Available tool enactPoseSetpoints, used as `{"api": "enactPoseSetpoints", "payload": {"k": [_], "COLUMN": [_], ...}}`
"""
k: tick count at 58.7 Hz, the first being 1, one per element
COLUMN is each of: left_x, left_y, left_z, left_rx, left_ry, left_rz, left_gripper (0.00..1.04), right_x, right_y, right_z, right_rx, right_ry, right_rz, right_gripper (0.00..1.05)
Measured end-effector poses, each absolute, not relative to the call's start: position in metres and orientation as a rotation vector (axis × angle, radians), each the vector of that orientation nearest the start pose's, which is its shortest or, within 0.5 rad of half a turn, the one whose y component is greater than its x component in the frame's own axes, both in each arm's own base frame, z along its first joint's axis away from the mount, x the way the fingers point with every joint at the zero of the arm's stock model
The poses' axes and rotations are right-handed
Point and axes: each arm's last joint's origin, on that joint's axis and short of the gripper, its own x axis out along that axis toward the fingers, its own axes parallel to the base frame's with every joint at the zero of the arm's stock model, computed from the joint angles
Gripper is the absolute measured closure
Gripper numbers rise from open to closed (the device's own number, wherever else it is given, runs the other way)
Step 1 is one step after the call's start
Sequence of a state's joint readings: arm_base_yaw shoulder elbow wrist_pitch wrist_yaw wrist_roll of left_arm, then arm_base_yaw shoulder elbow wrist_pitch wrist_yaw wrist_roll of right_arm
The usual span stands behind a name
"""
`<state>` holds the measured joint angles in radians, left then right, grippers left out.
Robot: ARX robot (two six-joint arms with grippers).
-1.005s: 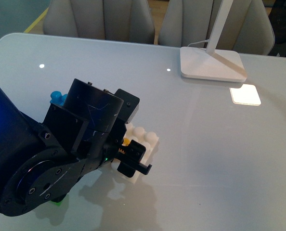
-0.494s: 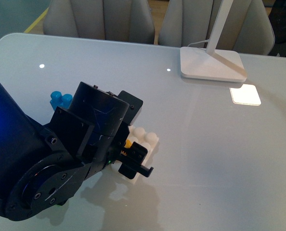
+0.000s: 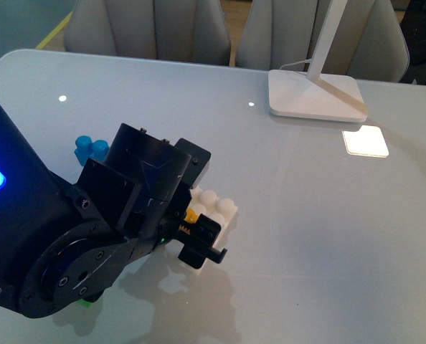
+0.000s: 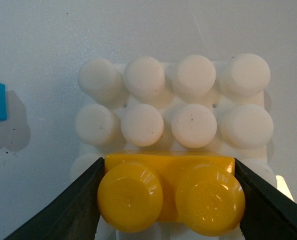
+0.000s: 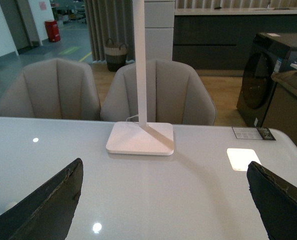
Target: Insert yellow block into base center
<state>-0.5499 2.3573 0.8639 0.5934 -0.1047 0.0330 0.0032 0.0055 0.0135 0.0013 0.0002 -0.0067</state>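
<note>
The left gripper (image 4: 168, 200), opening around the yellow block (image 4: 169, 192) over the base (image 4: 173, 107)'s 6 o'clock rows, risks seating it off-centre if pressed now.

Bright, even light throughout. The glossy table (image 3: 320, 215) shows small ceiling-light glints and a glaring square patch; soft shadows fall beneath the left arm (image 3: 69, 244). Views stay sharp.
</note>
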Motion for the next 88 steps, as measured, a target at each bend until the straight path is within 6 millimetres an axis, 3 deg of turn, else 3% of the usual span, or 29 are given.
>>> {"api": "enactPoseSetpoints", "payload": {"k": [5,15,28,38,52,59,71,83,88], "left_x": [0.297,0.299,0.305,0.295,0.266,0.265,0.24,0.211,0.194], "left_y": [-0.176,-0.174,-0.16,-0.124,-0.052,-0.044,-0.035,-0.021,-0.016], "left_z": [-0.022,-0.005,0.043,0.079,0.114,0.118,0.097,0.133,0.142], "left_rx": [0.313,0.27,0.17,0.095,-0.016,-0.022,0.031,-0.01,-0.011], "left_ry": [0.858,0.855,0.789,0.703,0.621,0.603,0.371,0.041,0.014], "left_rz": [-0.429,-0.438,-0.421,-0.382,-0.28,-0.252,-0.041,-0.002,-0.002], "left_gripper": [0.06,0.07,0.07,0.07,0.07,0.07,0.39,0.73,0.94], "right_x": [0.097,0.097,0.097,0.097,0.097,0.097,0.097,0.097,0.097], "right_y": [0.0,0.0,0.0,0.0,0.0,0.0,0.0,0.0,0.0], "right_z": [0.168,0.168,0.168,0.168,0.168,0.168,0.168,0.168,0.168], "right_rx": [-0.007,-0.007,-0.007,-0.007,-0.007,-0.007,-0.007,-0.007,-0.007], "right_ry": [-0.009,-0.009,-0.009,-0.009,-0.009,-0.009,-0.009,-0.01,-0.01], "right_rz": [0.003,0.003,0.003,0.003,0.003,0.004,0.001,0.001,0.001], "right_gripper": [0.09,0.09,0.09,0.09,0.09,0.09,0.09,0.09,0.09]}}
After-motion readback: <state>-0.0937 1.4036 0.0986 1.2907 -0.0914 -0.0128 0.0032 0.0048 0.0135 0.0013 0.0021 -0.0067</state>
